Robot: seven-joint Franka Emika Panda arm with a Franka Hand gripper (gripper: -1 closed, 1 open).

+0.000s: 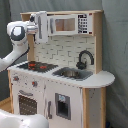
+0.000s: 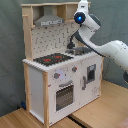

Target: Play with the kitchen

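the tall white and light-wood toy kitchen (image 1: 60,75) stands upright in the middle of both exterior views; in the second exterior view (image 2: 60,75) it rests on a light wooden table (image 2: 100,107) in front of a grey-green curtain (image 2: 10,50). its worktop carries a black hob with red rings (image 1: 37,65) toward the first exterior view's left, and a metal sink (image 1: 72,73) with a curved black faucet (image 1: 85,57) toward the first exterior view's right. above the worktop is a white tiled back panel (image 1: 57,47), and over that a top shelf with a white toy microwave (image 1: 67,23). in the second exterior view a grey extractor hood (image 2: 48,20) hangs under the top shelf over the hob. below the hob are round knobs (image 1: 34,84) and a dark-windowed oven door (image 1: 27,104); beside it is a white cupboard door with a small dark panel (image 1: 62,106).

the white robot arm (image 2: 107,47) reaches in from the second exterior view's right, its wrist raised to the upper part of the kitchen. in the first exterior view the arm comes in from the left, with its rounded joint (image 1: 17,32) beside the kitchen's side post and the pincer (image 1: 42,25) at the level of the top shelf, just left of the microwave. i cannot tell how far the pincer is open or whether it has hold of anything. in the second exterior view the wrist joint with a blue light (image 2: 78,17) sits at the kitchen's upper corner, above the sink and faucet.
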